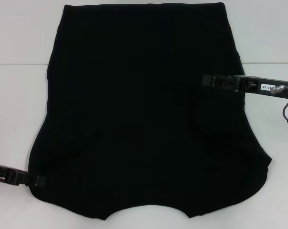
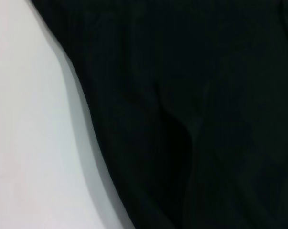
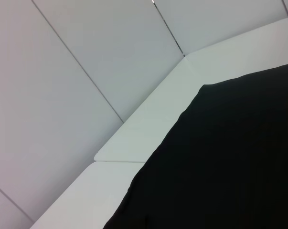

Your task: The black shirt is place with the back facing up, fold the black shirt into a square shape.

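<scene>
Lying flat on the white table (image 1: 15,105), the black shirt (image 1: 144,119) is matte and soft, its neckline curving nearest the robot. Left gripper (image 1: 38,181) meets its near-left edge; right gripper (image 1: 208,79) overhangs the right side. Finger states: cannot tell. Bare table flanks both sides.

A bare test or lab-like room is suggested rather than a home. A plain white table (image 1: 19,109) is seen, made of flat sections joined edge to edge, and behind it a wall of large pale panels (image 3: 62,95) divided by thin straight seams is shown in the right wrist view. Nothing domestic is seen on the surface, only the black shirt (image 1: 144,114) spread flat, so the exact kind of place cannot be told.
</scene>
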Action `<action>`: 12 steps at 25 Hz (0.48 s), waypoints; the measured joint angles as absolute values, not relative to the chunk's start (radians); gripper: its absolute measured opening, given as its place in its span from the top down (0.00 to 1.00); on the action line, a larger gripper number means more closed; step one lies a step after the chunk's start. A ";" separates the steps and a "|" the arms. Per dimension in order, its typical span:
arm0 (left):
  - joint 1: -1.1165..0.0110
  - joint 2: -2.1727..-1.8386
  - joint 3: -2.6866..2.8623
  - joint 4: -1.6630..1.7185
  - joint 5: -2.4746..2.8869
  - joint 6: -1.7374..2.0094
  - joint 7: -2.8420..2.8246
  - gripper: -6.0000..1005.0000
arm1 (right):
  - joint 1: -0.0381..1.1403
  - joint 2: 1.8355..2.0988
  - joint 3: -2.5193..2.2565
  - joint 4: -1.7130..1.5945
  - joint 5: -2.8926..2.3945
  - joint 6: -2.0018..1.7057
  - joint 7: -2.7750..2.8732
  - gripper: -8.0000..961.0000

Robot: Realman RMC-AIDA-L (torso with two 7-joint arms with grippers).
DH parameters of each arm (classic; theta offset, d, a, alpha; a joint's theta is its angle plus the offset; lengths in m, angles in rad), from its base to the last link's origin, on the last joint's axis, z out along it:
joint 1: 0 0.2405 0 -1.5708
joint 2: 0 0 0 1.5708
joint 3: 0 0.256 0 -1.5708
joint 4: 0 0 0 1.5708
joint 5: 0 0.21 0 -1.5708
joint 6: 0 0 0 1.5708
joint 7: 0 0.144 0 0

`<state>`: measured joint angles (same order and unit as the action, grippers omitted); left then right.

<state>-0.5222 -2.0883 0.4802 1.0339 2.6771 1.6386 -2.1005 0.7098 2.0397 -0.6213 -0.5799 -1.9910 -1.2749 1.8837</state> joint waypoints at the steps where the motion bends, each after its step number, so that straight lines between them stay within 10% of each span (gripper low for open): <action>1: -0.523 -2.088 0.481 1.034 2.680 1.639 -2.101 0.40 | 0.709 2.039 -0.621 -0.580 -1.991 -1.275 1.884 0.41; 12: -0.523 -2.088 0.483 1.043 2.699 1.647 -2.101 0.38 | 0.709 2.036 -0.621 -0.580 -1.979 -1.276 1.884 0.41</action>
<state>-0.5231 -2.0876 0.4827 1.0431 2.6987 1.6470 -2.1005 0.7087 2.0360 -0.6212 -0.5799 -1.9791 -1.2763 1.8837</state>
